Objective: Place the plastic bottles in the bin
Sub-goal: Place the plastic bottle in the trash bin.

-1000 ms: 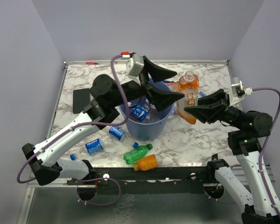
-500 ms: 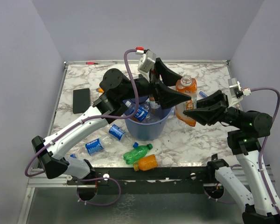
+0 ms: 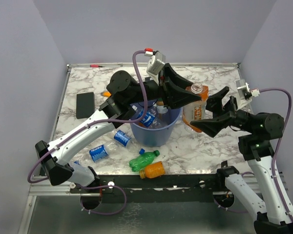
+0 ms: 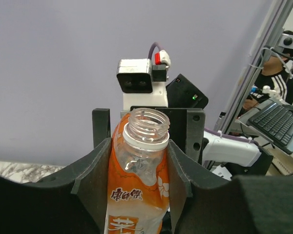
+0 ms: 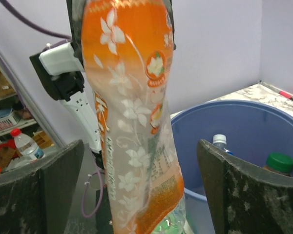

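The left tool (image 4: 139,165) is squeezing the orange bottle (image 4: 136,204) just under its neck and holds it upright (the top is open). The right tool (image 5: 139,168) is spread wide, and the bottle hangs between its fingers (image 5: 49,180) without touching them. The bin (image 5: 234,122) sits low, just beside the right tool, with other bottles (image 5: 279,163) inside it.

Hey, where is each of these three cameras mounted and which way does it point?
Top external: above and behind the robot, looking down on the table, the bin and both arms.
Left wrist: looks along the left gripper, shut on the orange-label bottle, toward the right arm.
Right wrist: looks through the open right gripper at that bottle and the bin.
Shared: both wrist views show the bottle, from opposite sides.
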